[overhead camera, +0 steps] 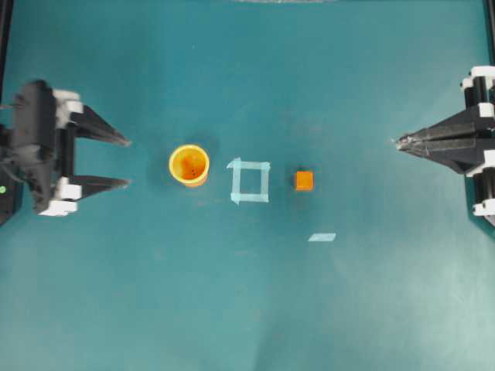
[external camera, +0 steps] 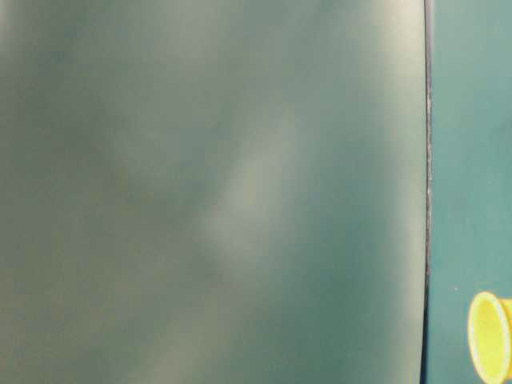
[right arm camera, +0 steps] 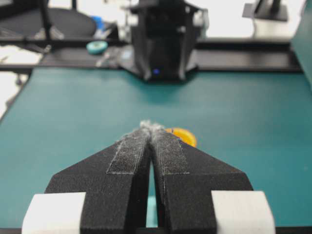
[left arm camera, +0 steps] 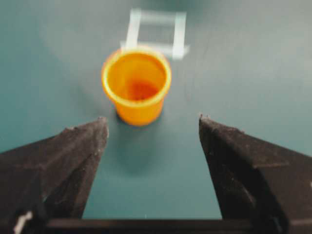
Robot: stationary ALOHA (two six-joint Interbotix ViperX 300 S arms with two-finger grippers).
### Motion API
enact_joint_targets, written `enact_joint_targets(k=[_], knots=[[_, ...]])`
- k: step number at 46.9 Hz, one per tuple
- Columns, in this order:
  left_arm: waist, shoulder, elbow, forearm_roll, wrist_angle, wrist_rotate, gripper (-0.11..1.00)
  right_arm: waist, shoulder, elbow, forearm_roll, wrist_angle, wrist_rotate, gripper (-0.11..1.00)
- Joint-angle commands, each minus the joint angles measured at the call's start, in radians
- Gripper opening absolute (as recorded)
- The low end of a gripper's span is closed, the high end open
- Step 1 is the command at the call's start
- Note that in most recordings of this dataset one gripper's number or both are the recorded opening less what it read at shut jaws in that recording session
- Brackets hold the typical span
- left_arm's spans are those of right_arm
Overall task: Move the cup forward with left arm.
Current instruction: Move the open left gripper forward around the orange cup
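1. Near the left edge of the green table (overhead camera: 255, 309): left gripper (overhead camera: 128, 162) spread wide open, holding nothing, tips pointing at the cup (overhead camera: 189, 165).
2. Just past those tips, not touching: the cup, standing upright, mouth up, empty.
3. Right beside the cup, on its far side: a square of pale tape (overhead camera: 250, 181), then a small orange cube (overhead camera: 304, 181).
4. A bit lower on the table: one loose strip of tape (overhead camera: 322, 237).
5. Over at the right edge: right gripper (overhead camera: 399, 143) pressed shut, holding nothing, well apart from everything.
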Motion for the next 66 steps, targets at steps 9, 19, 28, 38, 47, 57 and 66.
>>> enact_joint_targets(k=[9, 19, 28, 38, 47, 57, 66], knots=[[0.003, 0.166, -0.067, 0.000, -0.008, -0.002, 0.76, 0.002, 0.005, -0.040, 0.000, 0.008, 0.002, 0.00], [0.003, 0.252, -0.072, 0.000, -0.041, -0.002, 0.76, 0.002, 0.002, -0.052, 0.002, 0.034, 0.000, 0.00], [0.009, 0.311, -0.067, 0.000, -0.114, 0.000, 0.76, 0.002, 0.002, -0.055, 0.000, 0.035, 0.000, 0.00], [0.032, 0.368, -0.057, -0.002, -0.210, 0.000, 0.76, 0.002, 0.000, -0.067, -0.002, 0.035, 0.000, 0.00], [0.052, 0.425, -0.058, 0.000, -0.255, -0.006, 0.76, 0.002, 0.000, -0.077, -0.002, 0.035, -0.002, 0.00], [0.049, 0.465, -0.072, 0.000, -0.302, -0.012, 0.76, 0.002, -0.002, -0.084, -0.003, 0.046, -0.002, 0.00], [0.048, 0.491, -0.101, -0.002, -0.305, -0.012, 0.76, 0.002, -0.002, -0.089, -0.003, 0.058, -0.002, 0.00]])
